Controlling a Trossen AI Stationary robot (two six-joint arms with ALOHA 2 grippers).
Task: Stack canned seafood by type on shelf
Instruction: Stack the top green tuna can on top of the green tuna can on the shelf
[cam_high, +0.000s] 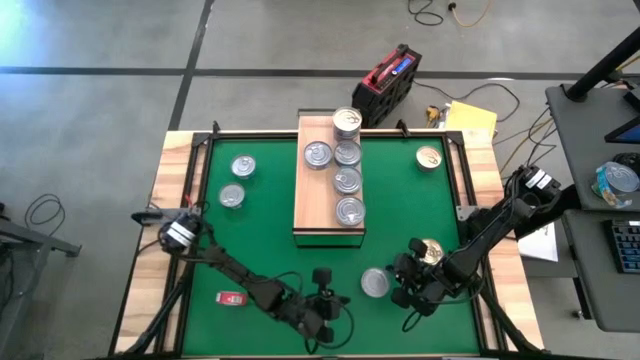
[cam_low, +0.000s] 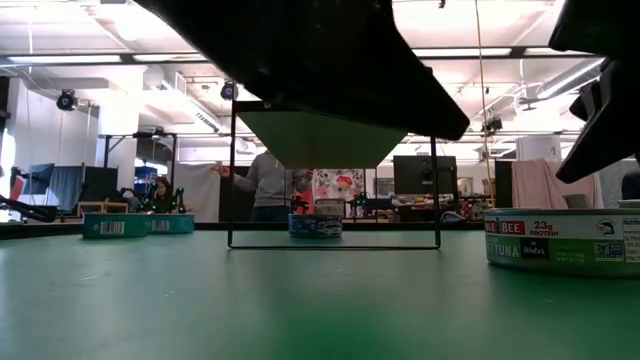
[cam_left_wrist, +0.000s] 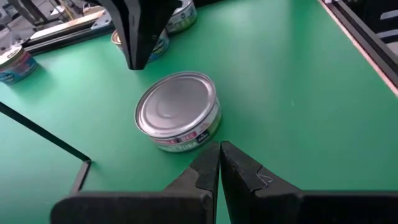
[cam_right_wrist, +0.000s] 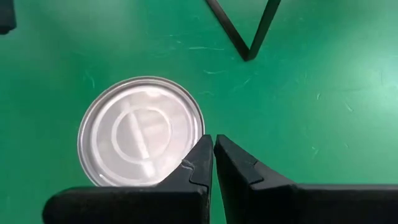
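A silver-lidded can (cam_high: 374, 283) stands flat on the green mat near its front edge, also seen as the can (cam_left_wrist: 178, 112) and the can (cam_right_wrist: 142, 132). My left gripper (cam_high: 338, 302) is shut, its tips (cam_left_wrist: 219, 149) just short of the can's near side. My right gripper (cam_high: 398, 284) is shut too and hovers by the can's rim on the other side (cam_right_wrist: 209, 144). The low view shows a gap above the can (cam_low: 560, 240). The shelf (cam_high: 320, 215) stands mid-table with several cans (cam_high: 346, 152) on it.
A gold-lidded can (cam_high: 430, 252) lies just behind my right gripper, another (cam_high: 429, 158) at the far right. Two silver cans (cam_high: 243, 166) (cam_high: 232, 196) sit left of the shelf. A small red flat object (cam_high: 232, 297) lies at the near left.
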